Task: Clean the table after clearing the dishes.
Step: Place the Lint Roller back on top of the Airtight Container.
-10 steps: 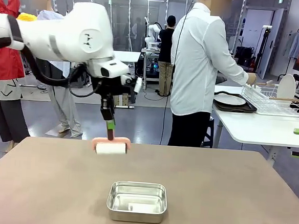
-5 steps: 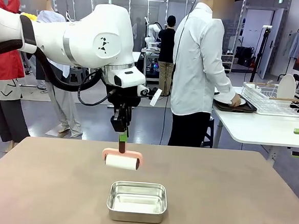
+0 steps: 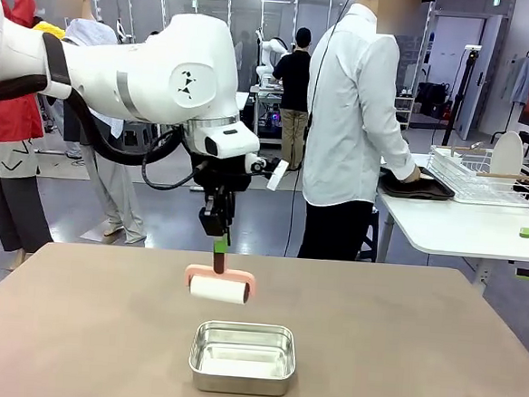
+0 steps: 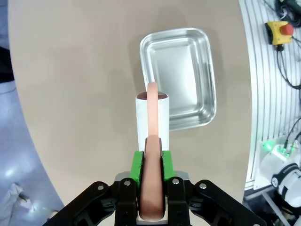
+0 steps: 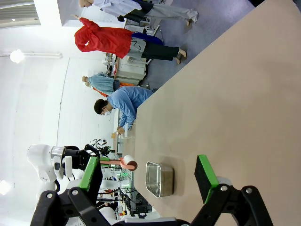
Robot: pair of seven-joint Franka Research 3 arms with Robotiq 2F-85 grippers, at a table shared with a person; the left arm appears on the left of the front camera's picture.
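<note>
Across the brownish table (image 3: 74, 331), the left gripper (image 3: 219, 246) is clamped on the pink handle of a lint roller (image 3: 219, 289), whose white roll hangs well above the top, beside the far edge of a steel tray (image 3: 242, 356). Its green pads (image 4: 138, 165) squeeze the handle. The right gripper (image 5: 149, 175) stands wide apart, holding nothing. Behind, a person (image 3: 353, 123) touches dishes (image 3: 415, 184) on a white side table (image 3: 462, 226).

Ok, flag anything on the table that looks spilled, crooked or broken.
Nothing stands out. The table shows no spill. The steel tray sits flat and square near the front edge, looking empty. The left gripper has its jaws shut on the handle of the lint roller, which hangs level just behind the tray.
</note>
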